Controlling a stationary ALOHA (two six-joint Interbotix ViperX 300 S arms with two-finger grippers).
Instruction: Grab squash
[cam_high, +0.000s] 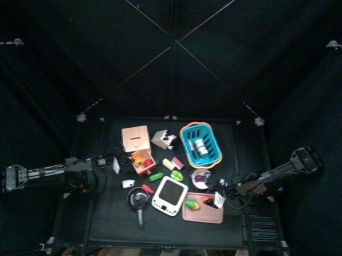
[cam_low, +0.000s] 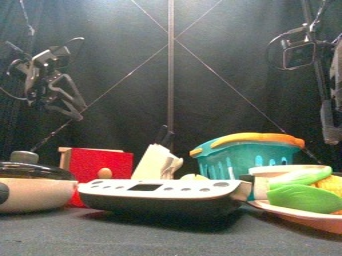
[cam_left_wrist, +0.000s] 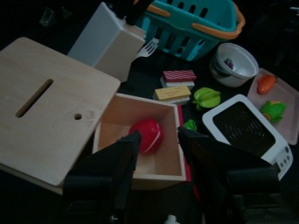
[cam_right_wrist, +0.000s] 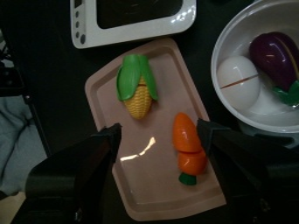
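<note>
- Markings on the face of the white scale (cam_low: 160, 190) at the table's front edge, centre: too small to read. No other writing legible.
- Left gripper (cam_left_wrist: 163, 140): raised high over the table's left edge, pointed down at the open wooden box (cam_left_wrist: 140, 144). Jaws spread apart, nothing between them.
- Right gripper (cam_right_wrist: 163, 131): raised high over the table's right edge, hanging above the pink tray (cam_right_wrist: 158, 188). Jaws wide apart, holding nothing.
- Squash (cam_left_wrist: 207, 96): taken to be the lime-green lumpy piece, identity not certain. Glossy, pale green, rounded with folds. Lying on the bare table near the middle, just beside the scale's far edge, between wooden box and white bowl (cam_left_wrist: 233, 63). Apart from both grippers.
- Front, left of centre: black pan (cam_low: 30, 170), handle towards the front edge.
- Front-right corner: pink tray with a corn cob (cam_right_wrist: 136, 86) in green husk and an orange carrot (cam_right_wrist: 188, 144), lying side by side, not touching.
- Just behind the tray: white bowl holding a purple eggplant (cam_right_wrist: 278, 54) and a white egg (cam_right_wrist: 237, 73).
- Near the squash: yellow block (cam_left_wrist: 173, 92) and a red-striped slab (cam_left_wrist: 177, 76), close together.
- Left of middle: wooden box, drawer pulled out from under the slotted top, a red piece (cam_left_wrist: 146, 136) inside.
- Towards the far edge: pale knife block (cam_left_wrist: 107, 39), then teal basket (cam_left_wrist: 193, 26) with orange handle, side by side.
</note>
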